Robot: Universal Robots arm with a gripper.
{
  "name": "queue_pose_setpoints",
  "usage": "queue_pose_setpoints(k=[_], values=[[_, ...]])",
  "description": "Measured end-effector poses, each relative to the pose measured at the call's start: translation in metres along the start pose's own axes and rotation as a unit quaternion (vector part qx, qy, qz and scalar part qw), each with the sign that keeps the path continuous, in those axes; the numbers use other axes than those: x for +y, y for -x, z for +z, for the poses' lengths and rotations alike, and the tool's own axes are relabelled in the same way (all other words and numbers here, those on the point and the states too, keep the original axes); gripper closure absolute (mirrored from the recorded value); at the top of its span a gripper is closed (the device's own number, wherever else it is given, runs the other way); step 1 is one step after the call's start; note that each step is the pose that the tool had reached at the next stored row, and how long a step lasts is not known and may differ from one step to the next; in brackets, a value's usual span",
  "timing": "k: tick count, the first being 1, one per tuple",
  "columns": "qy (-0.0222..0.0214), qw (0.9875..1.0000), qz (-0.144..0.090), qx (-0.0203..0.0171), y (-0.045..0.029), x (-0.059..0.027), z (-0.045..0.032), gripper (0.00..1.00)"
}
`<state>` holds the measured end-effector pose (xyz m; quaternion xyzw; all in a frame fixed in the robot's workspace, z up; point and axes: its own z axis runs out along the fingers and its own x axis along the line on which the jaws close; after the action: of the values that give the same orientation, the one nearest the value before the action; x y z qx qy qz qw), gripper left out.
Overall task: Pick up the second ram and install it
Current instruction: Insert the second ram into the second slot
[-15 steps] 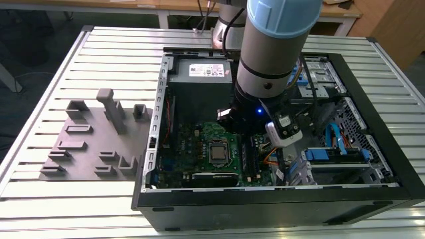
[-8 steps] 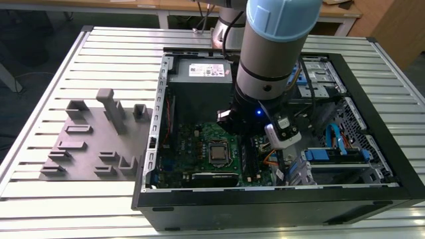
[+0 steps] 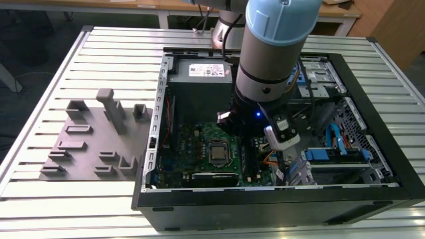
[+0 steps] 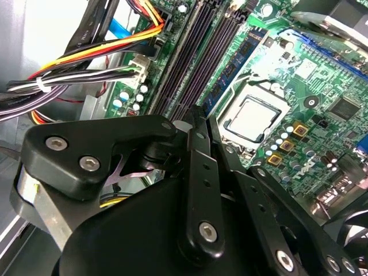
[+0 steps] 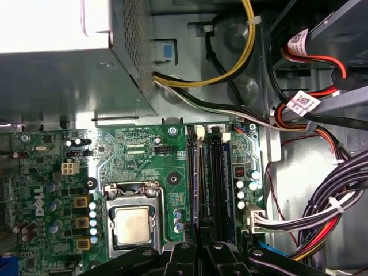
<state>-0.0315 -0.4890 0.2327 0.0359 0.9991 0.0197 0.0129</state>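
A pale blue and silver robot arm reached down into an open black steel computer case lying on its side on a ribbed aluminium tabletop. Its wrist was sunk among the parts just beside the green motherboard.

In the second wrist view, the black, bolted linkages of the gripper were drawn in narrow, their tips meeting on the near end of the second ram. The second ram was a long, thin, flat stick with a bluish face and a row of small dark chips. It stood on edge in line with the memory slots, on the side nearest the square, metal-framed processor socket. Whether its lower edge was fully seated could not be told. In the first wrist view the stick showed only as a slim grey line running away from the gripper tips, beside the dark, ridged empty slots.

A boxy grey power supply with a perforated side sat at the far end of the case. Bundles of black, yellow, red and white cables, cinched with pale ties, looped past the board's edge to a white plug.

At the exterior view's left, well apart from the arm, a matte grey plastic tray with upright blocks and shallow slots rested on the tabletop beside the case.
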Motion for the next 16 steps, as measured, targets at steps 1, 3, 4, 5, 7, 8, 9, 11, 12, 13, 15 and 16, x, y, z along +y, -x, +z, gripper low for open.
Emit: queue_pose_setpoints(k=[1,3,4,5,7,8,9,11,12,13,15,16], values=[[0.0000,1.0000,0.000,0.0000,0.0000,0.0000,0.0004,0.86],[0.0000,1.0000,0.000,0.0000,0.0000,0.0000,0.0012,0.86],[0.0000,1.0000,0.000,0.0000,0.0000,-0.0001,0.0015,0.86],[0.0000,1.0000,0.000,0.0000,0.0000,-0.0001,0.0019,0.86],[0.0000,1.0000,0.000,0.0000,-0.0001,-0.0001,0.0027,0.86],[0.0000,1.0000,0.000,0.0000,-0.0001,-0.0001,0.0031,0.86],[0.0001,1.0000,0.000,0.0000,-0.0001,-0.0001,0.0037,0.86],[0.0000,1.0000,0.000,0.0000,-0.0001,-0.0002,0.0047,0.86],[0.0000,1.0000,0.000,0.0000,-0.0001,-0.0002,0.0052,0.86],[0.0000,1.0000,0.000,0.0000,-0.0001,-0.0002,0.0056,0.86],[0.0000,1.0000,0.000,0.0000,-0.0002,-0.0002,0.0065,0.86],[0.0000,1.0000,0.000,0.0000,-0.0002,-0.0003,0.0069,0.86]])
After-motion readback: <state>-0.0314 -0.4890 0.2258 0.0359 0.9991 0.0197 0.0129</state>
